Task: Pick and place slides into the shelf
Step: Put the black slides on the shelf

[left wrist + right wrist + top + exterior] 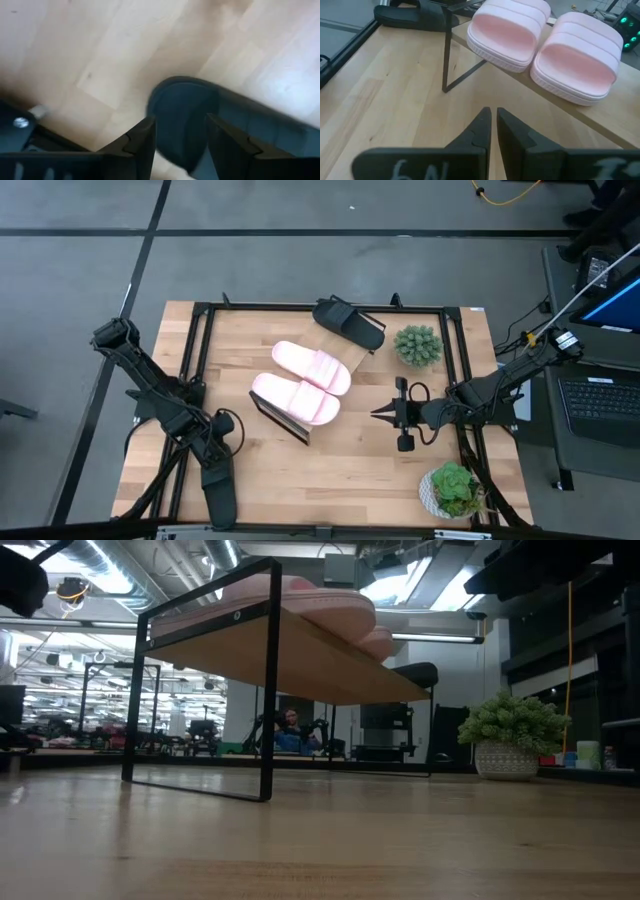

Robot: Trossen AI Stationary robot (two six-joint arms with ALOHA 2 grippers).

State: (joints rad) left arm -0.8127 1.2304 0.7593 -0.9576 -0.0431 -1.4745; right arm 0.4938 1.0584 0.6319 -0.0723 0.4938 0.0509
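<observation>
With both pink slides resting on the shelf, the left gripper, well off from the shelf, hovers over a black slide with jaws apart, so closing off-centre could let it slip, while the right gripper waits pinched together beside the shelf.

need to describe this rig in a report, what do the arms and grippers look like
Both arms are dark, jointed, and trail black cables. The left gripper has two flat, dark, angular fingers. The right gripper has two black fingers tapering to narrow tips, and pale handwritten marks show on its body.
</observation>
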